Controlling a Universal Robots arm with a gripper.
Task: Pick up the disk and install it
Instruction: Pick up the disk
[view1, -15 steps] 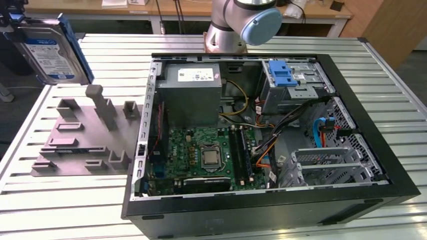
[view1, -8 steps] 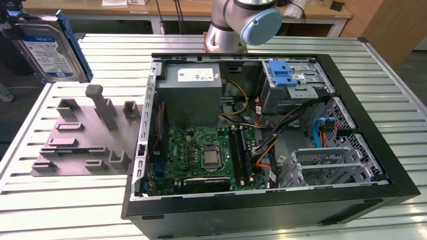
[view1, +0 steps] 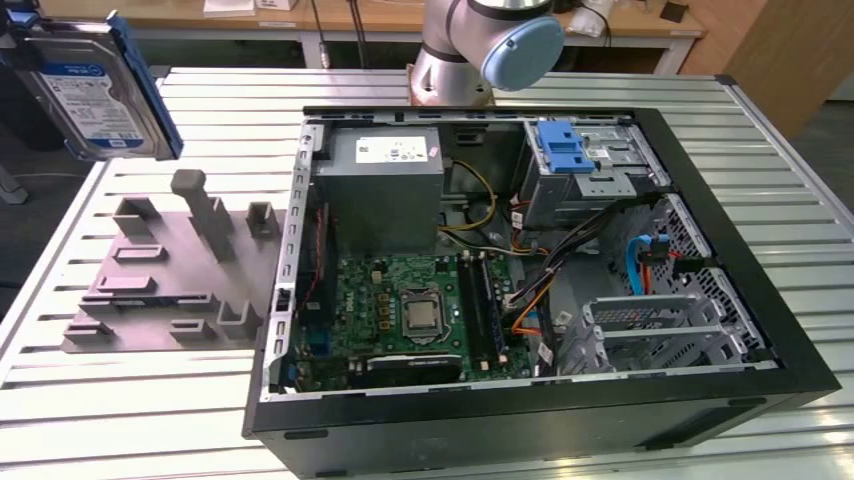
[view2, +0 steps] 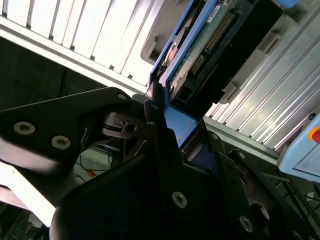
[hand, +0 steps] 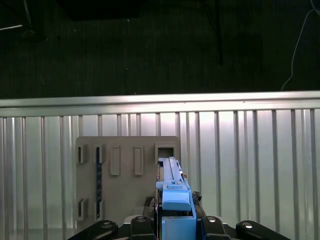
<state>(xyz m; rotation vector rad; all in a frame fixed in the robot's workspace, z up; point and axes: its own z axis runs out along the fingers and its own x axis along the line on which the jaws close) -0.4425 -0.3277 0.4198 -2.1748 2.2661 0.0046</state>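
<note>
Nearest you in the exterior view, an open black computer case (view1: 534, 405) lies on its side on the slatted tabletop (view1: 120, 400).
- Inside the case, at the near end: a green motherboard (view1: 400, 300), with a perforated metal cage (view1: 661, 330) towards the exterior view's right.
- Loose cables (view1: 534, 255) run between them.
- Farther in: a large grey box (view1: 380, 190) with a white sticker, and a second grey cage (view1: 601, 180) carrying a blue tab (view1: 567, 148).

Beside the case, on the exterior view's left, a grey slotted fixture (view1: 160, 290) sits flat on the tabletop. In the first wrist view, one of its slots holds a slim dark strip (hand: 98, 175).

The disk (view1: 96, 100) hangs in the air above the far corner on the exterior view's left. It is well clear of the fixture and outside the case, with its label side showing.

In both wrist views your end effector (view2: 172, 120) is clenched on the disk (view2: 215, 40). The black fingers (view2: 152, 107) press against its blue rails.

Beyond the case stands the arm's base (view1: 481, 50).
</note>
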